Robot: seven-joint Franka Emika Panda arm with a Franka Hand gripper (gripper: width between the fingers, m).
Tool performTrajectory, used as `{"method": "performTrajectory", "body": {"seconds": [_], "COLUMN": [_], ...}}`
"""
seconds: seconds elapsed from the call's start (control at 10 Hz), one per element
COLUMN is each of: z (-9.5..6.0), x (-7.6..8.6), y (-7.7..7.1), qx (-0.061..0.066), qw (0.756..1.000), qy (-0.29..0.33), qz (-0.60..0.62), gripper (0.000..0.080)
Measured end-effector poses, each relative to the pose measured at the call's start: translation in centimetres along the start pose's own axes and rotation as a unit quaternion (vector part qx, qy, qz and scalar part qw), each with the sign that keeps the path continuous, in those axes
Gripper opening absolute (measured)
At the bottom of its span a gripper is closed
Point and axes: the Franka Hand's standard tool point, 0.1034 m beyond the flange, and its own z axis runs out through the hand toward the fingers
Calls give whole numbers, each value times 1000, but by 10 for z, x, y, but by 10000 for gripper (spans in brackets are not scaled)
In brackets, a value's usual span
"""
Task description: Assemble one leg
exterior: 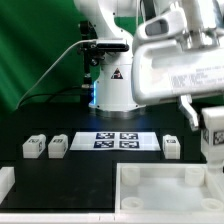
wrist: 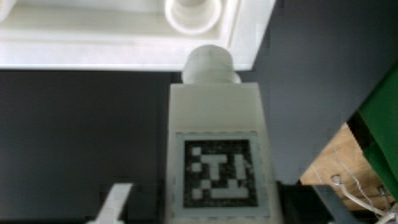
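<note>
1. White plastic leg [wrist: 217, 130]: block-shaped with a rounded peg at one end and a black-and-white square tag on the face towards the wrist camera. It is held clear of the table at the exterior view's right, above the panel.
2. Gripper [exterior: 206, 120]: clamped on the leg. One pale finger [wrist: 114, 204] shows beside the block in the wrist view.
3. Panel [exterior: 165, 188]: large, flat and white with a raised rim, at the front of the table. In the wrist view a round corner socket [wrist: 189, 12] lies beyond the leg's peg end, apart from it.
4. Spare legs, three: two side by side at the exterior view's left [exterior: 33, 147] [exterior: 57, 148] and one on the other side of the marker board [exterior: 171, 147]. All rest on the table.
5. Marker board [exterior: 118, 141]: thin and white with four tags, lying between the spare legs.
6. Table [exterior: 90, 172]: black surface.
7. Robot base [exterior: 110, 80]: white, standing behind the marker board.
</note>
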Motion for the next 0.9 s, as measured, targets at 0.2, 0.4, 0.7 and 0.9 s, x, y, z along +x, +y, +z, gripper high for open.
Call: {"method": "performTrajectory", "body": {"seconds": [0.2,0.4,0.7,0.9], "z": [3,3,18,29], "x": [-3,-3,-10,-16], "y": [1,1,-2,5], "qx": [0,0,-4,-9], "qw": [1000,1000,1000,1000], "qy": [-1,-2,-9,-1], "qz": [1,1,-7,-5], "gripper": [292,292,292,291]}}
